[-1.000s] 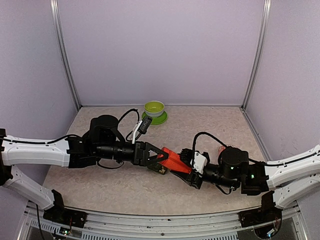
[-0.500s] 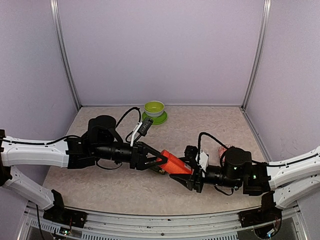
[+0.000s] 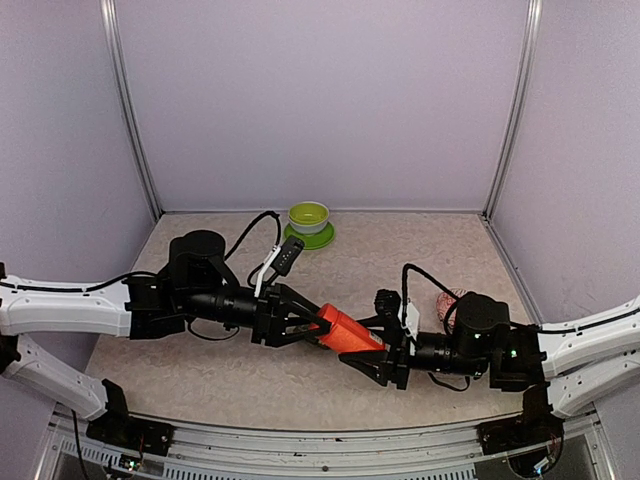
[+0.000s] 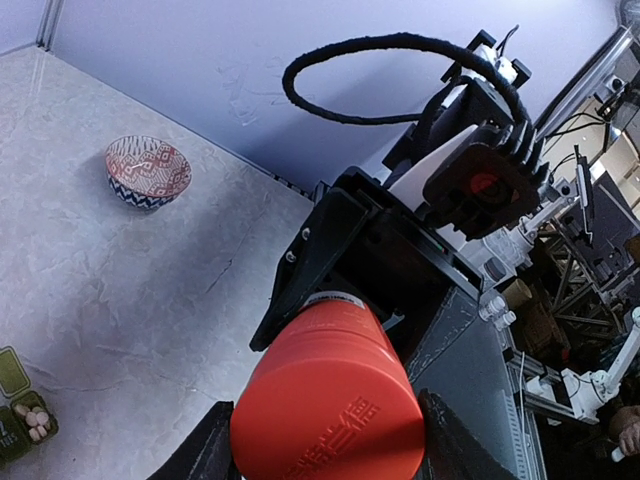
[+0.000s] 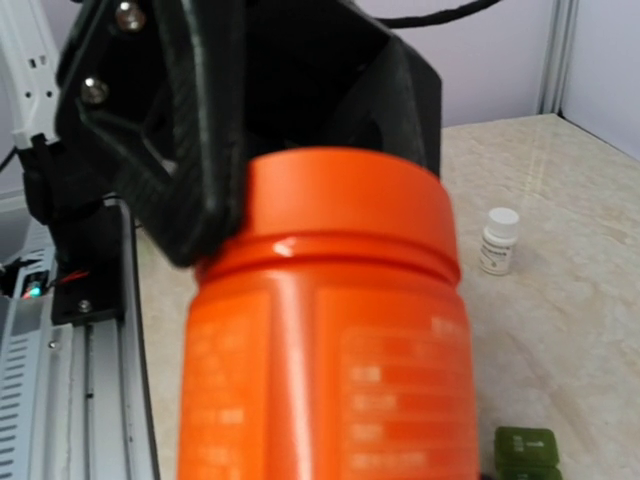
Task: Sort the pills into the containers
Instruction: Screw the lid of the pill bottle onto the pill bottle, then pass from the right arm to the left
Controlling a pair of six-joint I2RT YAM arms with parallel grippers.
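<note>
My left gripper (image 3: 312,322) is clamped on the cap end of the red bottle (image 3: 346,331), and my right gripper (image 3: 377,354) grips its other end. The dark green containers (image 4: 12,376) sit on the table (image 3: 250,385) below, with pills (image 4: 33,420) in one open compartment.

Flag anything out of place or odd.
The red bottle is held sideways between the left gripper and right gripper instead of standing. No spill shows: the pills in view sit inside an open compartment of the container.
</note>
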